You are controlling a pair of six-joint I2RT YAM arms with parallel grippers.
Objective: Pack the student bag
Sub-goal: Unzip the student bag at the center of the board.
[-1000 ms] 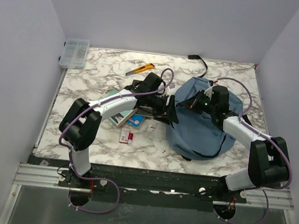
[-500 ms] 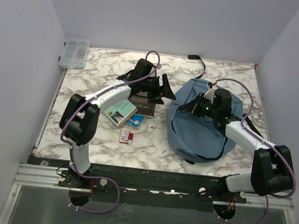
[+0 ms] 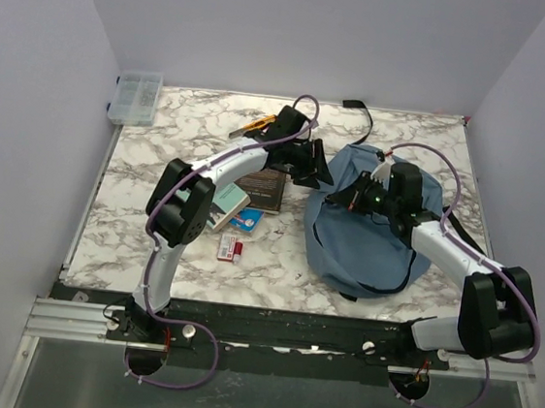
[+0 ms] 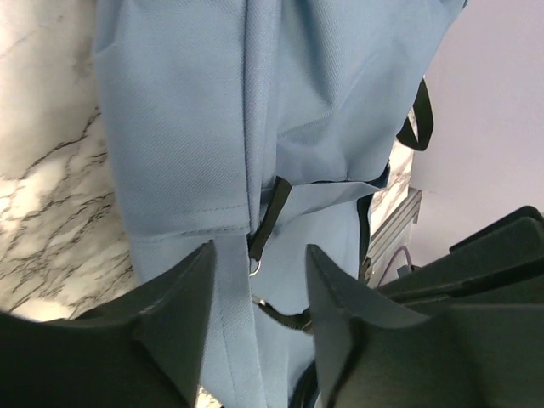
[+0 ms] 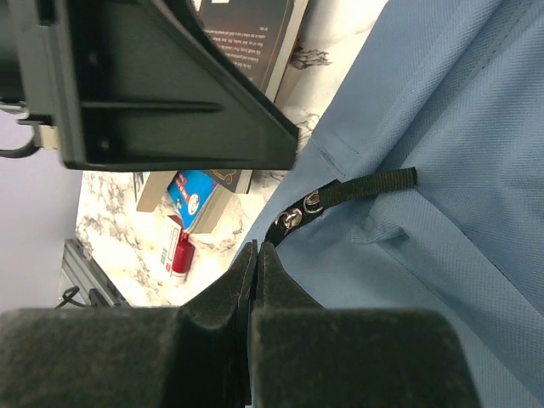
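The student bag (image 3: 366,243) is a dusty-blue backpack lying at the right of the marble table. My left gripper (image 3: 320,170) is open and empty at the bag's upper left edge. In the left wrist view the left gripper (image 4: 259,255) has its jaws apart over the blue fabric (image 4: 187,110), with a black zipper pull (image 4: 268,217) between them. My right gripper (image 3: 351,195) rests on top of the bag. In the right wrist view the right gripper (image 5: 255,246) is shut at the end of a black zipper pull strap (image 5: 357,189) on the bag (image 5: 442,170).
A dark book (image 3: 262,188), a teal book (image 3: 224,202), a small blue book (image 3: 248,220) and a red-and-white item (image 3: 230,248) lie left of the bag. A yellow cutter (image 3: 257,122) and a clear box (image 3: 136,95) sit further back. A black strap (image 3: 360,111) lies at the back edge.
My left gripper has moved toward the back of the table, up to the bag's upper left edge. The right gripper has stayed shut on the bag.
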